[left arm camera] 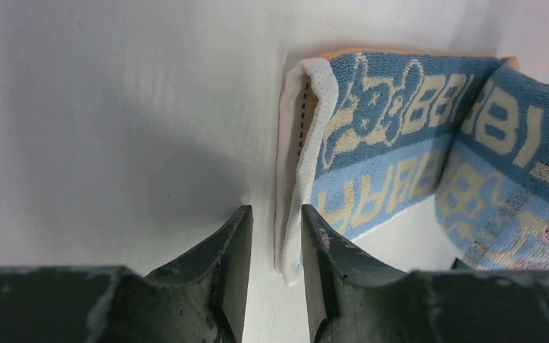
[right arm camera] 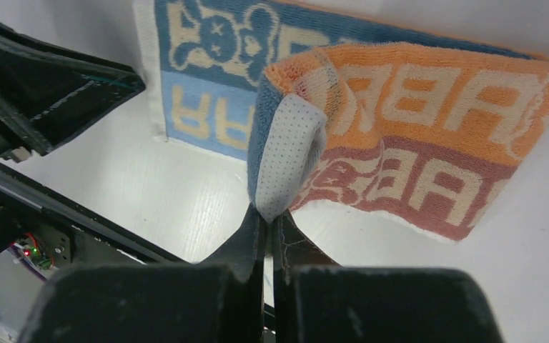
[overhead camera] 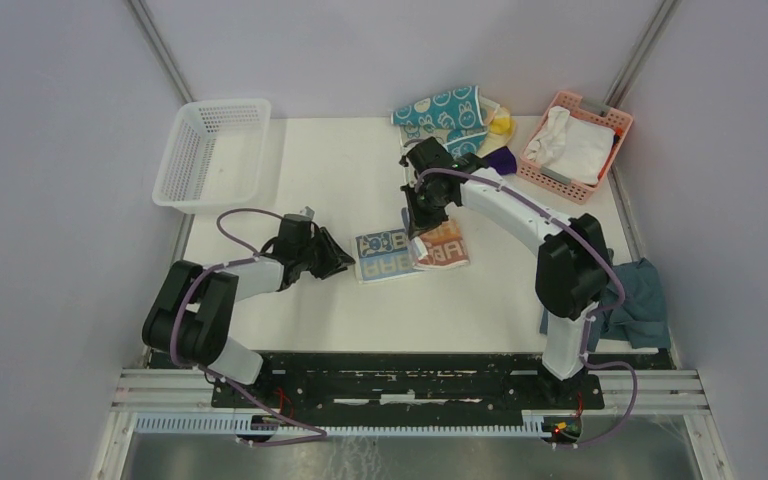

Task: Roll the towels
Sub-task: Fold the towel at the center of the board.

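A peach-orange and blue printed towel (overhead camera: 388,256) lies mid-table, its right part folded over to show the orange side (right arm camera: 429,121). My right gripper (right arm camera: 268,214) is shut on a pinched fold of this towel, lifting it slightly. My left gripper (left arm camera: 277,209) sits low at the towel's left edge, jaws narrowly apart, with the white hem (left arm camera: 289,236) between them and a gap on each side. More towels are heaped at the back: a teal one with rabbit faces (overhead camera: 445,112), a yellow one (overhead camera: 501,124) and a purple one (overhead camera: 501,158).
A white mesh basket (overhead camera: 210,155) stands at the back left. A pink basket (overhead camera: 610,120) at the back right holds a white cloth (overhead camera: 572,145). A dull blue-grey cloth (overhead camera: 642,300) hangs off the table's right edge by the right arm.
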